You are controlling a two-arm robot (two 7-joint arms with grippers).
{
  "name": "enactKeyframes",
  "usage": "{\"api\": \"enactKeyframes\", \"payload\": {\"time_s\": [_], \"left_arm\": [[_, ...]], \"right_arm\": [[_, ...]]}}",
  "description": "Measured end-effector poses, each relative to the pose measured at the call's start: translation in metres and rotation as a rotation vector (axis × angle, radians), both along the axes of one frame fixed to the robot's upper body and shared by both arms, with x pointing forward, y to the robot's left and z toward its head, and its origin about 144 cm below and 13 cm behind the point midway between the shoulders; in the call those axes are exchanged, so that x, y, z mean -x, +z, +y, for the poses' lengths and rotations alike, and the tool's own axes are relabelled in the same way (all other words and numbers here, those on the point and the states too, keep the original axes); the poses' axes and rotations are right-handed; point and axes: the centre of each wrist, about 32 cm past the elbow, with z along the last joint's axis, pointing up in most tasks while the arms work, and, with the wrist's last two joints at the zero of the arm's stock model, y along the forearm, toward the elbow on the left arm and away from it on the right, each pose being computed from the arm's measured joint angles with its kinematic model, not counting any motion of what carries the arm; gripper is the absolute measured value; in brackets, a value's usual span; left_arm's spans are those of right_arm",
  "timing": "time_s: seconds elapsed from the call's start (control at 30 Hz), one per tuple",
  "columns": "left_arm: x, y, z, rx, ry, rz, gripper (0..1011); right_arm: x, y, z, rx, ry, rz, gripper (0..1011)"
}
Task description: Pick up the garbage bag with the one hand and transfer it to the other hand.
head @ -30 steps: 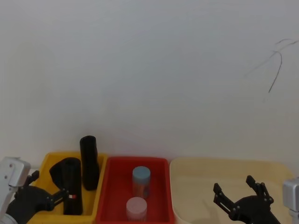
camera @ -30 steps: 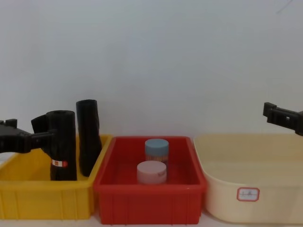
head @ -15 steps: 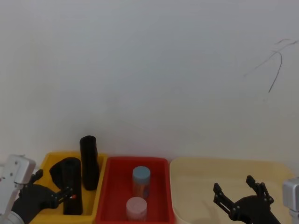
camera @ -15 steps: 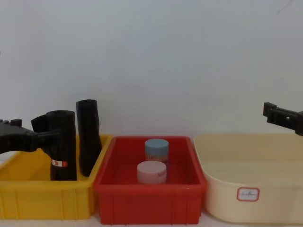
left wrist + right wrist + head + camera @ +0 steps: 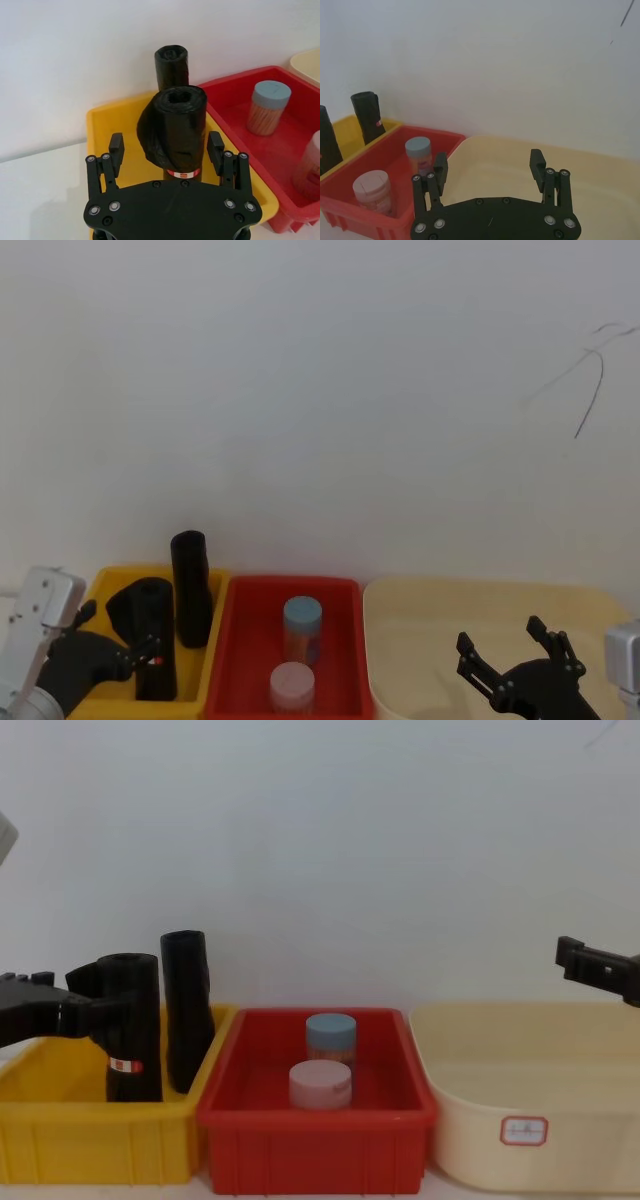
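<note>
garbage bag [image 5: 177, 125] between wide fingers [image 5: 116, 146] of left gripper [image 5: 166, 144] | right gripper [image 5: 489, 165] wide over tub [image 5: 600, 180]

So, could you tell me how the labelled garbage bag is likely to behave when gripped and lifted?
The garbage bag looks wrinkled with a loose flap, so it will probably give slightly under the left gripper. It stands tall and upright in the yellow bin, so a sideways push may tip it.

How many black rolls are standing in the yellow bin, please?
2. The garbage bag with the label band stands nearer the front, between the open fingers of the left gripper; the plain slimmer roll stands behind it, toward the red bin. None seems hidden.
</note>
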Motion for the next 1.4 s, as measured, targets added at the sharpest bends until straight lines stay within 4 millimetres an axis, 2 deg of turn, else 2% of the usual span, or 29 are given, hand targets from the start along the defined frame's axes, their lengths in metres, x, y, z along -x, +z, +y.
{"api": "enactKeyframes", "payload": {"time_s": [1.4], "left_arm": [[-0.033, -0.011, -0.016, 0.033, -0.035, 0.032, 1001]], "right_arm": [[0.000, 0.000, 0.000, 0.000, 0.000, 0.000, 1000]]}}
